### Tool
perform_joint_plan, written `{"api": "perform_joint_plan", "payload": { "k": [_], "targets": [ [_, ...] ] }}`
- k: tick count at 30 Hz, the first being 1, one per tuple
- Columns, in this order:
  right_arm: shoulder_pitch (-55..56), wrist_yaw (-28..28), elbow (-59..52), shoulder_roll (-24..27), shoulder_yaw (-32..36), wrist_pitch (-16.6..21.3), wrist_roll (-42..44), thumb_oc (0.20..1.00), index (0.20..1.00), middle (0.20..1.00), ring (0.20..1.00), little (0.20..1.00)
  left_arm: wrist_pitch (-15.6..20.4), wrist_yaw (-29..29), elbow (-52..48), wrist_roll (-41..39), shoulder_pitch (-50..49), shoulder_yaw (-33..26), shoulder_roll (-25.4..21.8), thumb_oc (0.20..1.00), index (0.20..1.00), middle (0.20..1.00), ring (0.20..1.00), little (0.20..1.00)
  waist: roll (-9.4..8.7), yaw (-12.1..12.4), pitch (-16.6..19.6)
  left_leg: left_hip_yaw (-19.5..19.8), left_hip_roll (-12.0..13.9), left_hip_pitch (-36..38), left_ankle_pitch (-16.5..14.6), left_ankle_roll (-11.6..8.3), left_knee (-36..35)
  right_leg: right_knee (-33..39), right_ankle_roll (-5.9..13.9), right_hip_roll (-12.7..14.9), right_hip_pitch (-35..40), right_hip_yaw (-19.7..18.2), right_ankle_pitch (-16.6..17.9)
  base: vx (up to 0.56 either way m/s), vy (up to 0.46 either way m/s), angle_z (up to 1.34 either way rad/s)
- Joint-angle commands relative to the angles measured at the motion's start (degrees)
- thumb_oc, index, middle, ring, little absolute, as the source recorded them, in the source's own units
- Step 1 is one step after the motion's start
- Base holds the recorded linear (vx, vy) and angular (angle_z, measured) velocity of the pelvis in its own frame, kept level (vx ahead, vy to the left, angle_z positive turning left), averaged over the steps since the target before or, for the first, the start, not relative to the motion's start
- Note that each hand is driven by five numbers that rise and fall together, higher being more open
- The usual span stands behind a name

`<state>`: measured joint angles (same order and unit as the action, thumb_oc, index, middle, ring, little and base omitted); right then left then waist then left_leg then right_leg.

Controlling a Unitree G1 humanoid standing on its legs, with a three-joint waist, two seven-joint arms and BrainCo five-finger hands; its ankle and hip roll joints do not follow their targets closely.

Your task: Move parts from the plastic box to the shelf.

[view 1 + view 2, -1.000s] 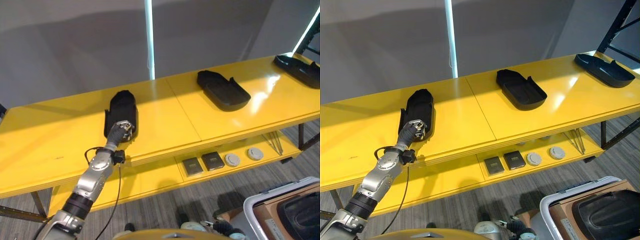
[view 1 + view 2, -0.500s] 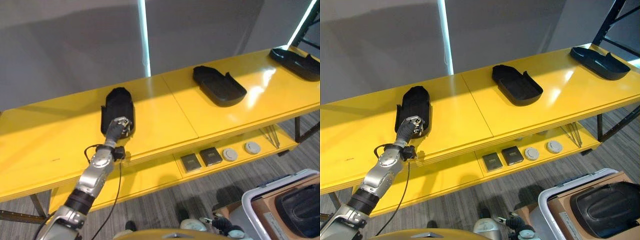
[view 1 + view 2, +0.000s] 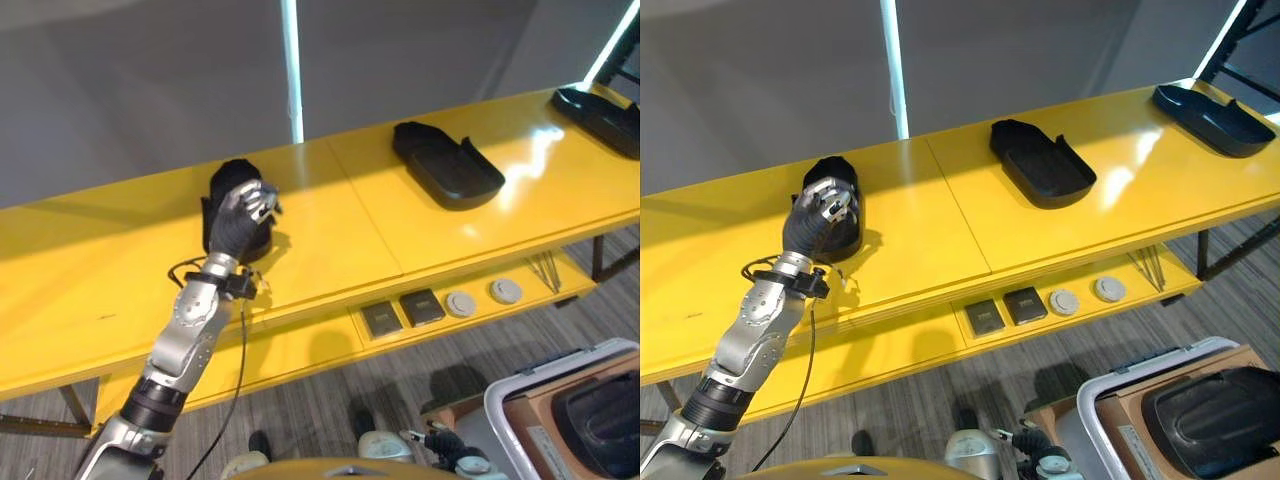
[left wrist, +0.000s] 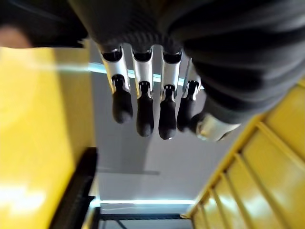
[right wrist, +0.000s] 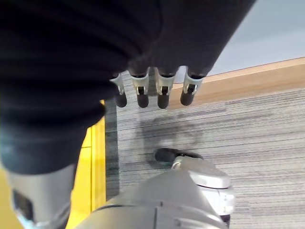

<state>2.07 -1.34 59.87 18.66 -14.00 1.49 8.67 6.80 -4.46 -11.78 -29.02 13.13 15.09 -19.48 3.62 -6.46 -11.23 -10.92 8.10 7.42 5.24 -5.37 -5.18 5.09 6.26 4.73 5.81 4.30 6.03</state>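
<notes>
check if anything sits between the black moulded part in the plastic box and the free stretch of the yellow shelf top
Nothing visible does. The black moulded part lies uncovered in the white-rimmed plastic box, and the yellow shelf top is bare between the parts already placed.

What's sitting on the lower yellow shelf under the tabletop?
Two dark square parts and two round grey discs lie on the lower yellow shelf; the shelf's rear is hidden beneath the tabletop.

Yellow shelf (image 3: 330,230); black parts (image 3: 447,165)
</notes>
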Motion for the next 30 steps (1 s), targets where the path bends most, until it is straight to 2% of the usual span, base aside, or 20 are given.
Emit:
{"api": "perform_joint_plan", "payload": {
  "k": [1,7,9,12,17,19,24,28,30],
  "targets": [
    [-1.40,-0.32,2.72,-1.78,-0.60,1.70,1.45,1.000,1.000,1.000,1.000,1.000,7.33,1.14,-0.46,2.68,2.48,-2.46,-2.90,1.000,1.000,1.000,1.000,1.000,-1.81,0.32,1.27,-0.40,-0.57,-0.03,-4.02,1.09,0.18,-0.09,-0.12,0.42,1.78,2.36,-3.69,-0.10,0.010,0.10],
    [-2.62,-2.12,3.48,-2.27,-0.21,1.14,3.26,1.000,1.000,1.000,1.000,1.000,10.51,-1.60,-0.94,6.44,0.95,-2.21,-5.46,1.000,1.000,1.000,1.000,1.000,-2.56,1.43,2.86,-0.38,-0.57,0.60,-4.63,1.45,0.18,-0.09,-0.07,0.49,2.23,2.55,-3.52,-0.09,0.021,0.08],
    [-2.63,-2.11,3.51,-2.29,-0.21,1.15,3.26,1.000,1.000,1.000,1.000,1.000,10.53,-1.62,-0.93,6.45,0.96,-2.19,-5.47,1.000,1.000,1.000,1.000,1.000,-2.57,1.45,2.85,-0.39,-0.57,0.62,-4.64,1.45,0.18,-0.09,-0.07,0.49,2.25,2.54,-3.52,-0.04,0.018,0.04],
    [-3.51,-1.91,5.47,-2.17,-0.04,-0.24,3.17,1.000,1.000,1.000,1.000,1.000,12.33,-6.31,1.83,8.82,-1.99,-0.43,-6.07,1.000,1.000,1.000,1.000,1.000,-3.37,2.38,3.38,-0.03,-0.71,1.20,-5.28,1.90,0.18,-0.09,-0.31,0.43,2.86,2.62,-3.65,-0.08,0.033,0.00],
    [-4.06,-1.50,7.38,-2.33,0.01,-0.60,3.90,1.000,1.000,1.000,1.000,1.000,14.09,-7.16,3.43,10.76,-4.67,0.59,-6.15,1.000,1.000,1.000,1.000,1.000,-3.81,3.35,3.43,0.51,-0.83,1.39,-5.56,2.11,0.18,-0.09,-0.49,0.34,3.30,3.01,-3.82,-0.04,0.008,0.05],
    [-4.55,-0.91,7.48,-2.42,-0.48,-0.89,4.25,1.000,1.000,1.000,1.000,1.000,15.97,-8.16,3.81,13.85,-6.71,1.67,-6.87,1.000,1.000,1.000,1.000,1.000,-4.11,3.92,3.40,0.90,-0.83,1.31,-5.65,2.18,0.18,-0.09,-0.70,0.26,3.43,3.30,-3.95,-0.04,0.002,0.08],
    [-4.46,-1.11,7.61,-2.71,-1.03,0.92,6.48,1.000,1.000,1.000,1.000,1.000,19.42,-9.14,4.23,14.22,-6.43,2.75,-7.37,1.000,1.000,1.000,1.000,1.000,-4.30,3.72,3.57,1.08,-0.81,1.06,-5.69,2.25,0.18,-0.09,-0.87,-0.01,3.45,3.02,-4.07,0.00,-0.008,0.13],
    [-4.74,-1.01,6.78,-2.51,-1.00,2.04,8.91,1.000,1.000,1.000,1.000,1.000,19.90,-8.42,3.44,14.86,-5.51,3.16,-7.52,1.000,1.000,1.000,1.000,1.000,-4.54,3.01,3.66,1.94,-1.11,1.42,-5.91,2.53,0.18,-0.09,-0.96,-0.59,2.98,0.87,-3.87,0.00,-0.008,-0.04],
    [-4.85,-1.28,5.92,-2.42,-1.15,2.08,10.01,1.000,1.000,1.000,1.000,1.000,19.00,-8.50,3.19,14.55,-5.01,3.20,-7.55,1.000,1.000,1.000,1.000,1.000,-4.58,2.82,3.56,3.50,-1.84,1.58,-6.35,2.85,0.18,-0.09,-0.91,-1.09,2.29,-1.36,-3.65,-0.01,-0.012,-0.19]
  ]
}}
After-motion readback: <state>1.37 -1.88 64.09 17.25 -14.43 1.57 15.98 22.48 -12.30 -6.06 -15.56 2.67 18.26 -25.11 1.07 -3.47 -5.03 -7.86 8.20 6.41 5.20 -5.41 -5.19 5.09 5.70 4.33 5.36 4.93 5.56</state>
